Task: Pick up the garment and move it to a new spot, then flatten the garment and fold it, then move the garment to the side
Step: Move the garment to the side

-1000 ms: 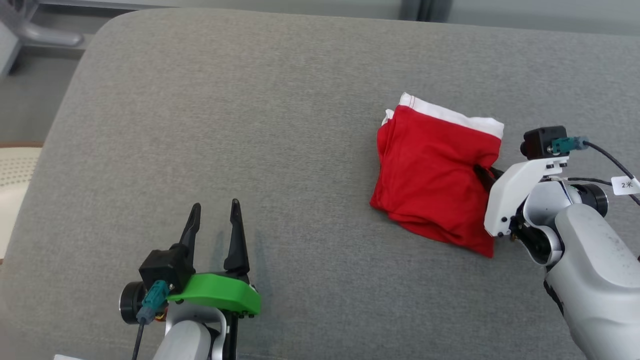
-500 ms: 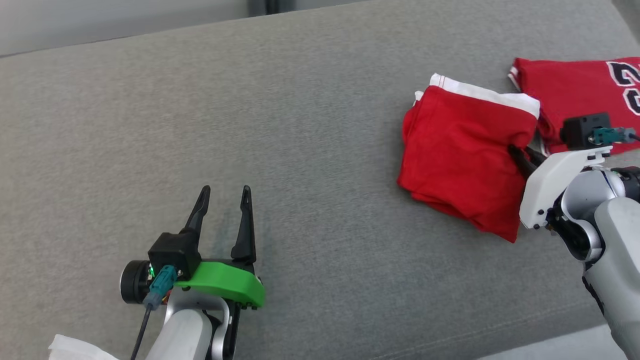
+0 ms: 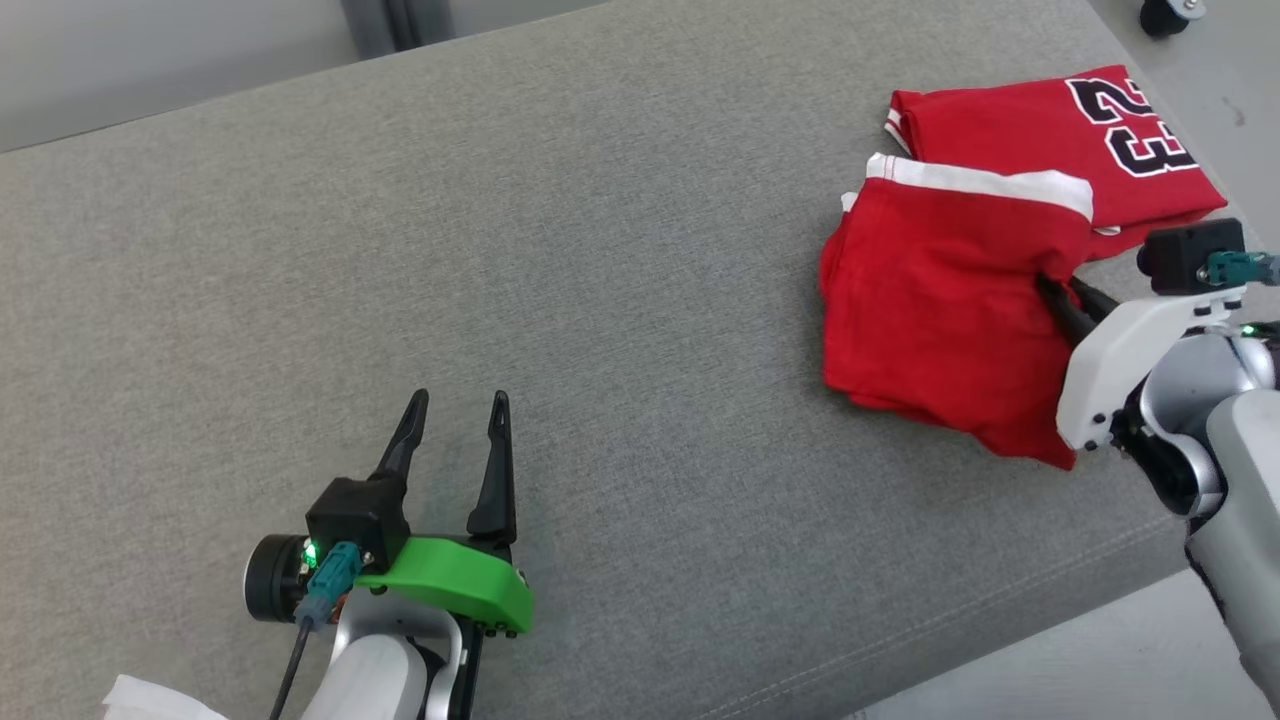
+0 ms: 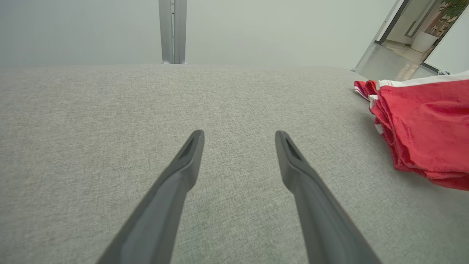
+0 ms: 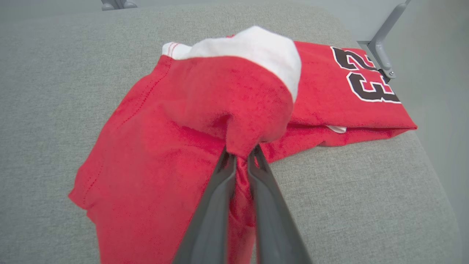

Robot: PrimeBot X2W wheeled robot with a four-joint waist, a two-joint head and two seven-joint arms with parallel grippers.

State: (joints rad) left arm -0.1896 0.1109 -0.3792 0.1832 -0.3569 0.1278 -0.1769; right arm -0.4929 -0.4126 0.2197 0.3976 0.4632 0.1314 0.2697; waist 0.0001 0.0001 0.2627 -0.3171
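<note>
**A:** What are the things lying on?

**B:** A worktop [image 3: 600, 250] padded in grey woven cloth. Its corners are rounded, and a seam runs along its near side.

**A:** And the room around it?

**B:** A pale wall [image 4: 91, 29] stands behind the far edge, with a grey metal post [image 4: 172, 31] rising against it. In the left wrist view a doorway [image 4: 406, 36] opens at the upper right, with a potted plant beyond it. Grey floor [image 3: 1100, 650] shows past the near right corner. A caster [image 3: 1165, 12] stands on the floor beyond the far right corner.

**A:** Where is the garment?

**B:** The garment [image 3: 930, 300] is red with a white band along its far edge, and it lies folded on the right part of the worktop. Its far right corner overlaps a red jersey [image 3: 1030, 130] numbered 23, which lies flat at the far right corner.

**A:** And each gripper?

**B:** The right gripper [image 3: 1058, 300] is clamped on the garment's right edge. In the right wrist view its fingers stand almost together with red cloth between them, and the fold bunches up above their tips. The left gripper [image 3: 458, 400] is spread wide, low over the near left of the worktop and well apart from the garment. There is only grey cloth between its fingers.

**A:** Anything more?

**B:** A white scrap [image 3: 150, 700] shows at the bottom left of the head view, beside the left arm. I cannot tell what it is.
</note>
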